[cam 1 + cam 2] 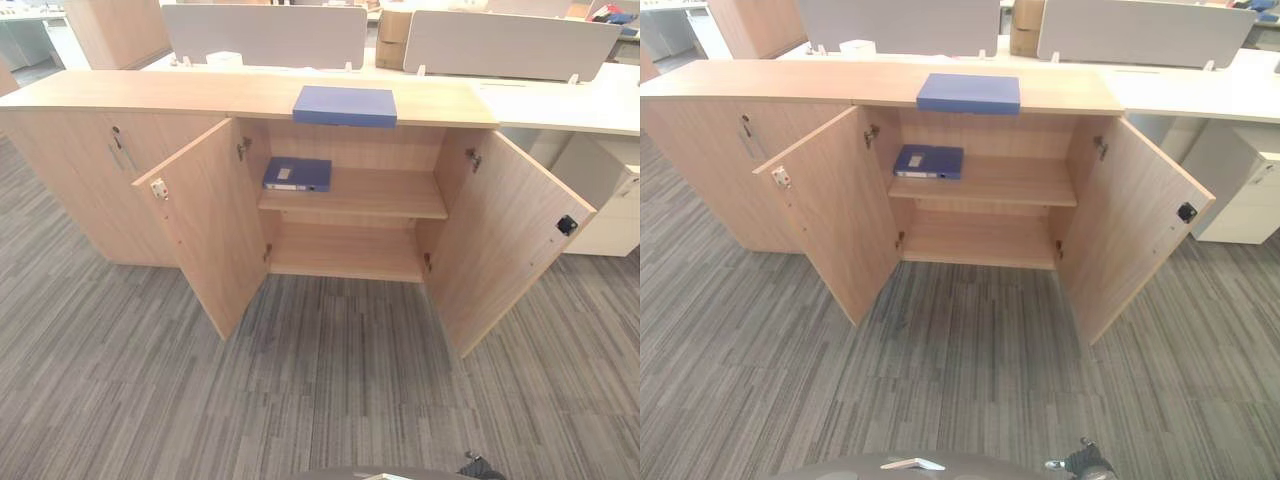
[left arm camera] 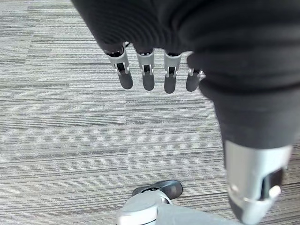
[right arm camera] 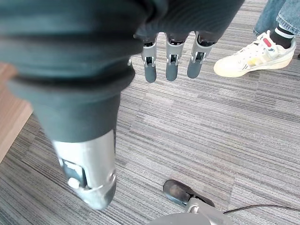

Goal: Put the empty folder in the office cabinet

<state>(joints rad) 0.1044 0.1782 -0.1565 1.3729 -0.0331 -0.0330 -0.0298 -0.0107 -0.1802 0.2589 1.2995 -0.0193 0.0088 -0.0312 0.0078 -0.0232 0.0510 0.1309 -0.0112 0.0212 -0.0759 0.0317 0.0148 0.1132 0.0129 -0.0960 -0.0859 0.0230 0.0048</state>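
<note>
A flat blue folder (image 1: 345,105) lies on top of the low wooden cabinet (image 1: 120,95), above the open compartment. Both cabinet doors (image 1: 205,225) stand wide open. Inside, another blue folder (image 1: 297,174) with a white label lies on the upper shelf (image 1: 370,195) at its left end; the lower shelf is bare. My left hand (image 2: 154,70) hangs over the carpet with straight fingers, holding nothing. My right hand (image 3: 171,56) also hangs over the carpet, fingers straight and empty.
Grey striped carpet (image 1: 320,380) lies between me and the cabinet. Desks with grey divider panels (image 1: 265,35) stand behind the cabinet. A person's white shoe (image 3: 255,56) and jeans leg are near my right hand. A white drawer unit (image 1: 615,220) stands at the right.
</note>
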